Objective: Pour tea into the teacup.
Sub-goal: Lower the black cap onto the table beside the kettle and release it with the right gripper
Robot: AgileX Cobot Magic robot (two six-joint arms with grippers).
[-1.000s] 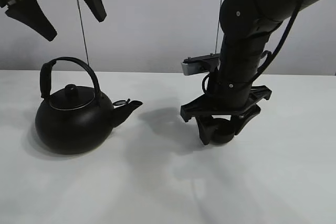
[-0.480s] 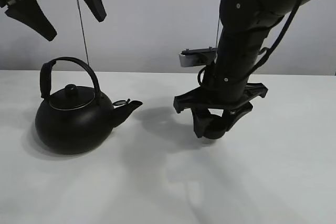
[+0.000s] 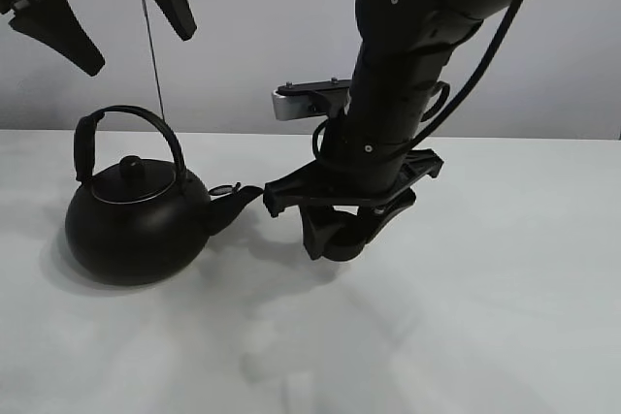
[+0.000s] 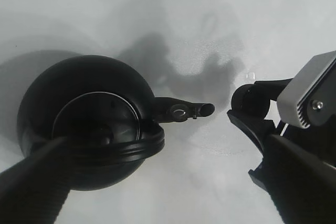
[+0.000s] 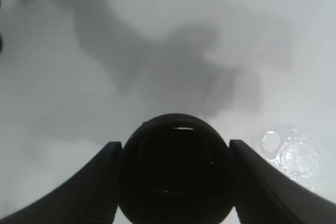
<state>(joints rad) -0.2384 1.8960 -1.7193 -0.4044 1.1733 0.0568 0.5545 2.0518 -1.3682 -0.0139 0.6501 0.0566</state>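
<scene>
The teacup [image 3: 342, 239] is a small round black cup, and my right gripper [image 3: 340, 230] is shut on it. It is held just above the white table, a short way right of the spout [image 3: 243, 196] of the black kettle [image 3: 136, 225]. In the right wrist view the teacup [image 5: 176, 169] sits between the two fingers [image 5: 102, 182]. My left gripper [image 3: 112, 12] hangs open and empty high above the kettle's arched handle [image 3: 126, 118]. The left wrist view shows the kettle [image 4: 89, 129], its spout [image 4: 184, 111] and the teacup [image 4: 248, 98] beyond it.
The white table [image 3: 485, 336] ends at a grey wall behind. The right arm's grey wrist camera [image 3: 310, 102] juts out above the spout. Small wet rings [image 5: 286, 153] mark the table beside the cup.
My right arm has moved left with the teacup, from the table's middle right to close beside the kettle's spout. The left gripper and the kettle have not moved.
</scene>
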